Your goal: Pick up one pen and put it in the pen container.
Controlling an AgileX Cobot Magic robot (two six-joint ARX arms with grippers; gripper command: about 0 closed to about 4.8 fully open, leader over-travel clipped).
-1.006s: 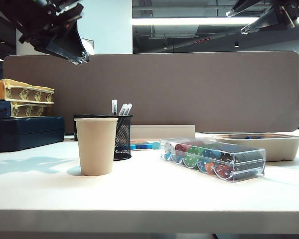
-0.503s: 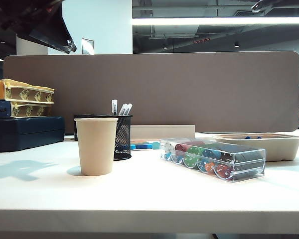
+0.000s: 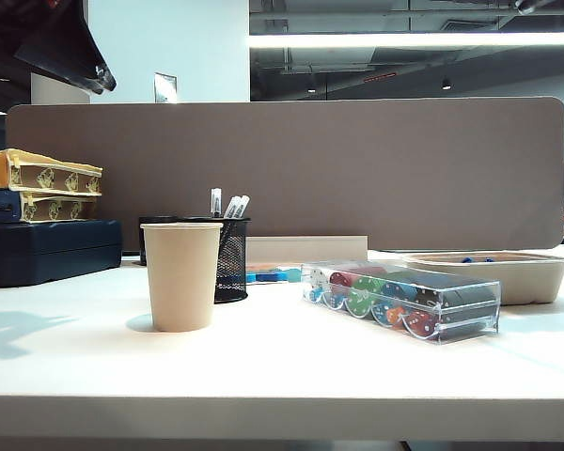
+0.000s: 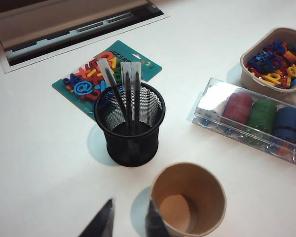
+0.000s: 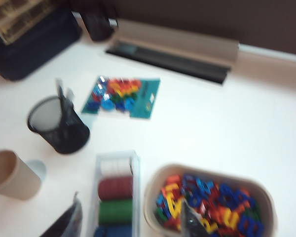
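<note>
The pen container (image 4: 129, 123), a black wire-mesh cup, stands on the white table behind the paper cup and holds three white-topped pens. The pen (image 4: 108, 79) is the left one; in the exterior view it is the upright one (image 3: 216, 201) in the pen container (image 3: 231, 259). My left gripper (image 4: 129, 224) hangs high above the table in front of the container, beside the paper cup, nearly closed and empty; in the exterior view it (image 3: 66, 56) sits at the top left. My right gripper (image 5: 128, 222) is half open and empty, high above the chip box.
A tan paper cup (image 3: 181, 275) stands just in front of the container. A clear box of coloured chips (image 3: 404, 301) and a beige tray (image 3: 536, 279) of plastic letters lie to the right. A teal letter card (image 4: 149, 69) lies behind the container. Stacked boxes (image 3: 38, 216) sit at the left.
Both arms have moved at about the same height. The left gripper moved leftward toward the corner of the exterior view, and the right gripper has nearly left its top edge.
</note>
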